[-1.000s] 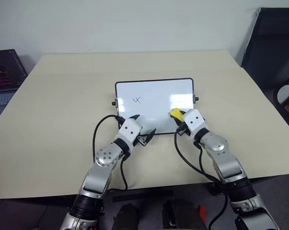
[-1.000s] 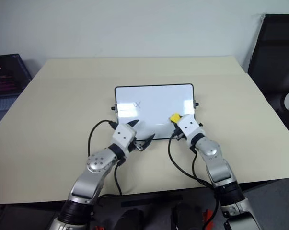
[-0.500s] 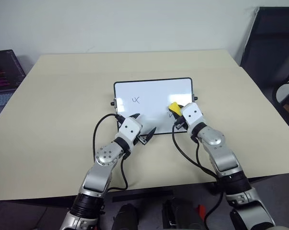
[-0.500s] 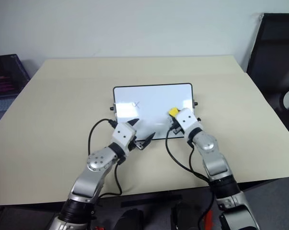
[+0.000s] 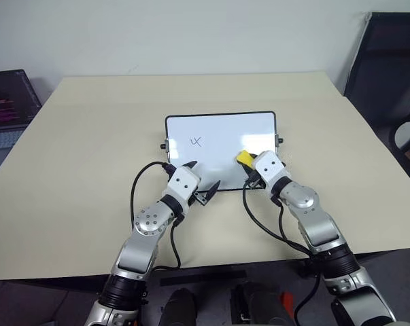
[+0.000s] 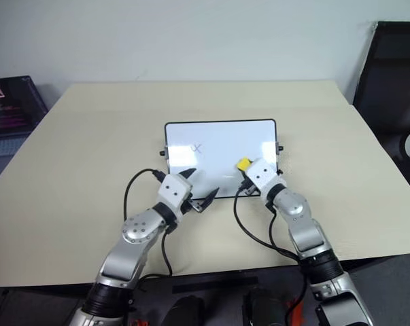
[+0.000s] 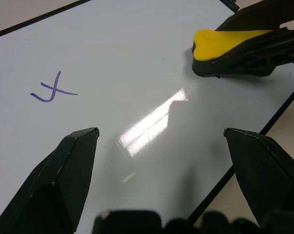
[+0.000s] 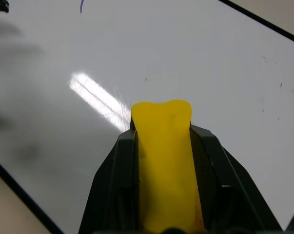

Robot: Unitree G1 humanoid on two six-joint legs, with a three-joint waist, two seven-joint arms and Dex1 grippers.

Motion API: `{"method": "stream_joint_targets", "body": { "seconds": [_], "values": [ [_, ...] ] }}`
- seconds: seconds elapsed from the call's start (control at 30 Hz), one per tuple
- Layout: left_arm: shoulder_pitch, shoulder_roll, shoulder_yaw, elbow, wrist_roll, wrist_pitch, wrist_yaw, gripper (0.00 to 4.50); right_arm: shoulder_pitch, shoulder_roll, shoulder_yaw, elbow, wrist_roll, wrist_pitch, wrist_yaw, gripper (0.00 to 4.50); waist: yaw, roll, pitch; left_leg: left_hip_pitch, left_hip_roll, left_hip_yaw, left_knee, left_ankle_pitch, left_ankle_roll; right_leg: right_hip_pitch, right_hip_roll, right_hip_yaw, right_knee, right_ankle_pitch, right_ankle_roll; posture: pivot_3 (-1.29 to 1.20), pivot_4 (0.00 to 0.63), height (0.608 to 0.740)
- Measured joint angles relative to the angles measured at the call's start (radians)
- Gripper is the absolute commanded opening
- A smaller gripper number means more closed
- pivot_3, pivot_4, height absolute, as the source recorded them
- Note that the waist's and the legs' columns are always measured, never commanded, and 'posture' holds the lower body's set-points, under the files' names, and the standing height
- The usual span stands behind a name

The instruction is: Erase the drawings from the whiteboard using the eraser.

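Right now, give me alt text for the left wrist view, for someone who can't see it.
The right pincer presses the yellow eraser onto the glossy whiteboard, apart from one remaining purple scribble. The left pincer hovers open over the board's near edge.

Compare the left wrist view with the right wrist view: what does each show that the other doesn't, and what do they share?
Left wrist view alone: the whole remaining drawing, a purple scribble, the left gripper open over the whiteboard, and the right gripper seen from the side. Right wrist view alone: the right gripper seen from behind, shut on the eraser, faint specks on the board, and just one tip of a purple stroke at the frame's edge. Both share: the glossy board with its glare streak, its black frame, and the yellow eraser.
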Motion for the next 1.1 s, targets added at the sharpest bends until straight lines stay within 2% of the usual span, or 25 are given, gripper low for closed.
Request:
{"method": "stream_joint_targets", "body": {
  "seconds": [0.6, 0.87, 1.1],
  "values": [
    [-0.001, -0.003, 0.001, 0.001, 0.000, 0.000, -0.001, 4.50, 0.089, -0.082, -0.012, -0.133, 0.007, 0.113, 0.030, 1.13, -0.001, 0.000, 0.000, 0.000, 0.000, 0.001, 0.000, 0.000, 0.000, 0.000, 0.000, 0.000, -0.001, 0.000, 0.000, 0.00, 0.150, 0.740],
    [0.002, -0.002, 0.001, 0.001, 0.000, -0.003, -0.003, 4.50, 0.107, -0.076, -0.101, -0.154, 0.026, 0.138, -0.014, 1.13, -0.001, 0.000, 0.000, -0.001, 0.000, 0.000, 0.000, 0.000, 0.000, -0.001, 0.000, 0.000, -0.001, 0.000, 0.000, 0.00, 0.150, 0.740],
    [0.002, -0.009, 0.001, 0.000, 0.009, -0.003, 0.017, 4.50, 0.107, -0.046, -0.120, -0.154, 0.028, 0.116, -0.051, 1.13, -0.002, 0.000, 0.000, -0.002, 0.000, 0.000, -0.001, 0.000, 0.000, -0.002, 0.000, 0.000, -0.001, 0.000, 0.000, 0.00, 0.150, 0.740]
  ]
}}
